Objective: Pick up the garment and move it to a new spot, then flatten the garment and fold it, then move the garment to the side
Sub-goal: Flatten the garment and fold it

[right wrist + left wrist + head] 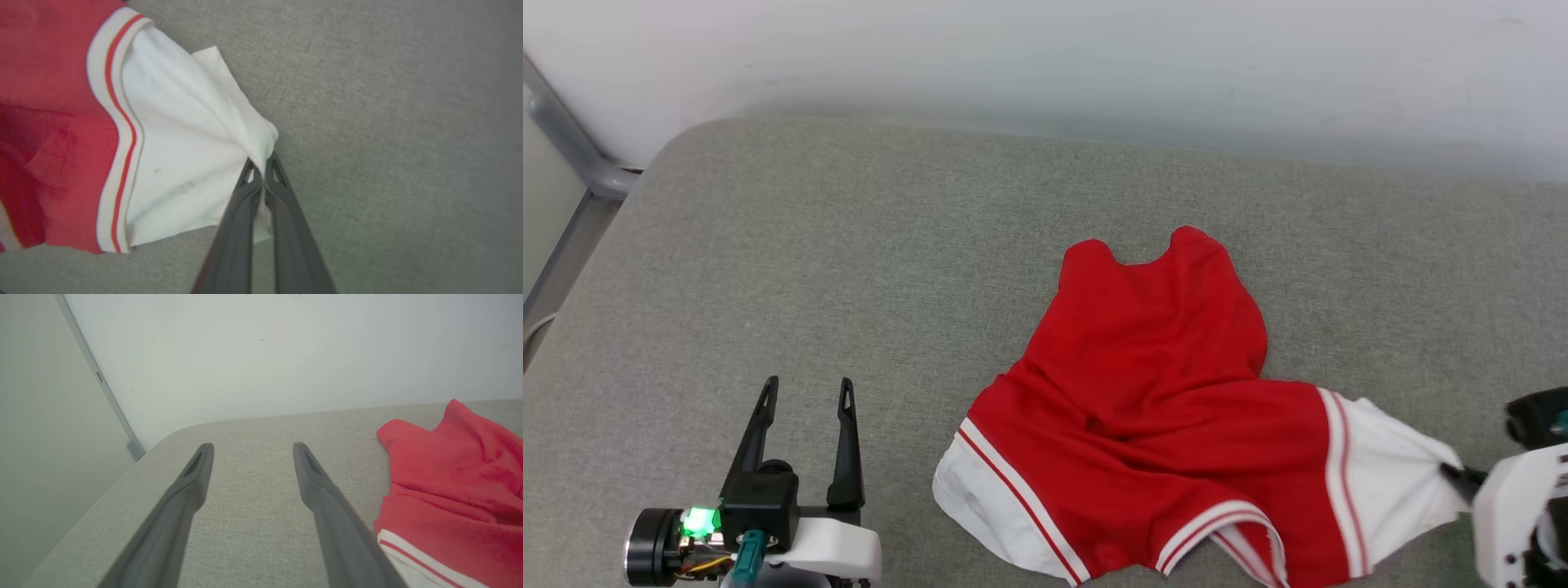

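Barely begun: my right gripper (262,171) is clamped on the white sleeve (184,143) of the garment (1143,392), whose crumpled body apparently rests just left of it, my left gripper (807,390) hangs open, and moving, flattening and folding are all left.

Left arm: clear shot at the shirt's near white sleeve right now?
Probably yes. The left gripper is open and empty, and only bare grey surface lies between it and the near sleeve of the garment. The right gripper is shut on the far sleeve, on the other side.

Bare indoor room; grey upholstered pad (849,245), white wall (1045,49)
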`<state>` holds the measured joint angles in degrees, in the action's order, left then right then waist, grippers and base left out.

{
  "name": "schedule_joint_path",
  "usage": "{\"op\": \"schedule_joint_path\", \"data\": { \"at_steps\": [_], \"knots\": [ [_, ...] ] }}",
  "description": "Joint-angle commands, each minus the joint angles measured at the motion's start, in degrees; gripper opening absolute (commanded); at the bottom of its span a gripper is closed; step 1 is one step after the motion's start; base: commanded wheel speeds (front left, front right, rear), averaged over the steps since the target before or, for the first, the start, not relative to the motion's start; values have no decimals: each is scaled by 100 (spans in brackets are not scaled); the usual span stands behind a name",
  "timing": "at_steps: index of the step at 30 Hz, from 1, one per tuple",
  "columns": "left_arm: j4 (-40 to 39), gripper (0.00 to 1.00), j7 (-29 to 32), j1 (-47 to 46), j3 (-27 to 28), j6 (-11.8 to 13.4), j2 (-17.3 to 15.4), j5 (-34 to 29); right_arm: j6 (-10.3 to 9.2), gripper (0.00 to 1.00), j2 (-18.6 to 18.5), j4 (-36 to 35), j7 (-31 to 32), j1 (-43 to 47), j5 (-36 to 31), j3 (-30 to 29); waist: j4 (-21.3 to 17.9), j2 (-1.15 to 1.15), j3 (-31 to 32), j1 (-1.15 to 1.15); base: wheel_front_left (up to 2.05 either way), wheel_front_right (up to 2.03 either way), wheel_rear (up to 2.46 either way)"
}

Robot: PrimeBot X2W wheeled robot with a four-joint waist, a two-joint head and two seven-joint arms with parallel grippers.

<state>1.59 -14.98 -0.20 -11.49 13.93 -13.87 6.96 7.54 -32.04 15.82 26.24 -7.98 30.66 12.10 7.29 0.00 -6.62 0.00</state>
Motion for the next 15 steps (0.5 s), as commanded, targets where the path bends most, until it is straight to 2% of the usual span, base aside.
{"op": "schedule_joint_path", "data": {
  "at_steps": [1, 5, 15],
  "knots": [
    [31, 100, -28, 83, 26, -53, 39, -51, -10, 0, -39, 129, -37, 77, 46, -242, -19, 0, 6, 0, 0, 0, 0],
    [77, 100, -28, 73, 54, -135, 97, -120, -10, 0, -88, 489, -73, 144, 24, -676, -26, 0, 17, 0, 0, 0, 0],
    [198, 100, -29, 52, 114, -324, 247, -281, -10, 0, -170, 1933, -369, 204, -44, -1926, -17, 0, 35, 0, 0, 0, 0]
  ]
}}
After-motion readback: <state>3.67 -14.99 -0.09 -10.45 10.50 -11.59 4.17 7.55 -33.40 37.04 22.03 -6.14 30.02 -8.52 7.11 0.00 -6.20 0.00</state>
